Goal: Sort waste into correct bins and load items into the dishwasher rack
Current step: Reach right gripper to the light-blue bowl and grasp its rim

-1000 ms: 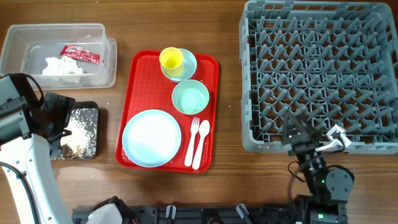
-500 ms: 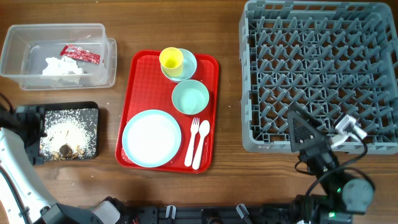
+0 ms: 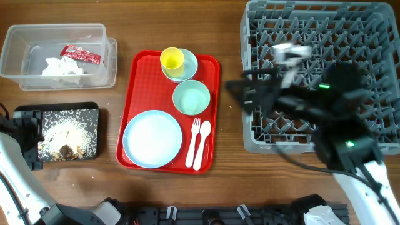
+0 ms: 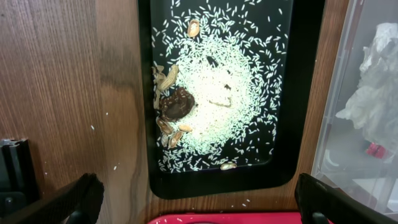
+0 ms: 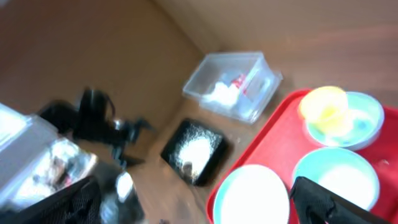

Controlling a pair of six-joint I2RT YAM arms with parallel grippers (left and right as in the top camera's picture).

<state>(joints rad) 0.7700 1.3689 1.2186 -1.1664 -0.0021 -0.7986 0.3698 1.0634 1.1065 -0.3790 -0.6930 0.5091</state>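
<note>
Tissue point(image 3: 62, 67) and sachet point(image 3: 80, 55) in clear tub point(image 3: 56, 27) (scraps point(image 3: 65, 150) in black tray point(image 3: 62, 107))

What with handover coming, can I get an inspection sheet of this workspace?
Surface: brown wooden table, few stray white grains.
Job's things: crumpled white tissue and small red sachet in clear rectangular plastic tub; brown scraps and rice-like crumbs in shallow black rectangular tray; pale blue round plate, mint green bowl, yellow cup inside small light blue bowl, white plastic fork and spoon on red tray; grey pegged dishwasher rack, no dishes seen.
Clutter: nothing seen.
Hands: left hand open, empty, by black tray; right hand open, empty, blurred.
Cables: dark cable by right arm.
Surroundings: black rail at table's front.
</note>
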